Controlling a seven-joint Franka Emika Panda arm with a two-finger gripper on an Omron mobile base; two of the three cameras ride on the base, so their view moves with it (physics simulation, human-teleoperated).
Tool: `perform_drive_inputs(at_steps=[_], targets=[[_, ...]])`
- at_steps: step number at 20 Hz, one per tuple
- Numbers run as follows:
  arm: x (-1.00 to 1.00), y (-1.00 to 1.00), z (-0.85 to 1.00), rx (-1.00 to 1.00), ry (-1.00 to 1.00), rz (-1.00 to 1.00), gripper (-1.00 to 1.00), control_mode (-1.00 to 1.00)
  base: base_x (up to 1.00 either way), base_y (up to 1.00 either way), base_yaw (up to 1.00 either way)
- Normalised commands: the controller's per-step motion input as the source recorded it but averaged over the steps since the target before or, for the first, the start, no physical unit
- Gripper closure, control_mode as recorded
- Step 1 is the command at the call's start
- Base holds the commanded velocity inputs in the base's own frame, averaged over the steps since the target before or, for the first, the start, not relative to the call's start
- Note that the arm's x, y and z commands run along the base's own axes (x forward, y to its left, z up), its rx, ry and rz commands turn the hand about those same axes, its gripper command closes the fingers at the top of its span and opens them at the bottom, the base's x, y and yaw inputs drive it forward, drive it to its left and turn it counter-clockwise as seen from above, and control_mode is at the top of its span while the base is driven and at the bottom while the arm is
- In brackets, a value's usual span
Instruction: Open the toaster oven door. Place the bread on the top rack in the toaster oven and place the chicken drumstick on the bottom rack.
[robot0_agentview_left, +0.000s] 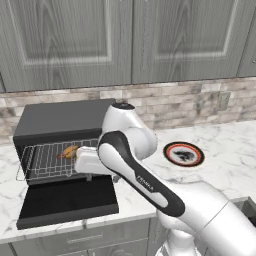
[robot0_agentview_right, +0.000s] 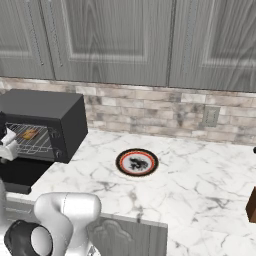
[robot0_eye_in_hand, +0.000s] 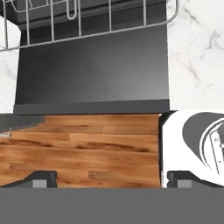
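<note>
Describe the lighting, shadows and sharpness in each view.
Left base view: even, soft light, a faint shadow under the toaster oven door, slightly blurry. Right base view: flat light, no glare on the plate. Hand view: a soft sheen across the door panel, wire rack crisp.

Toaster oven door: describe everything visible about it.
The toaster oven door is a flat matte black panel, narrower than the oven front. It is fully open, folded down and lying level on the marble counter at its front edge, hinged to the toaster oven. A pulled-out wire rack overhangs it. In the hand view its dark surface looks bare.
</note>
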Motion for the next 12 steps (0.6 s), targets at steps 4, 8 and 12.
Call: perform_drive_inputs(at_steps=[4, 8, 12], targets=[[-0.24, -0.67, -0.01, 0.0, -0.01, 0.0, -1.0, -1.0, 0.0, 0.0, 0.0], [-0.14, -0.51, 0.0, 0.0, 0.0, 0.0, -1.0, -1.0, 0.0, 0.0, 0.0], [0.0, -0.07, 0.0, 0.0, -0.02, -0.01, -1.0, -1.0, 0.0, 0.0, 0.0]])
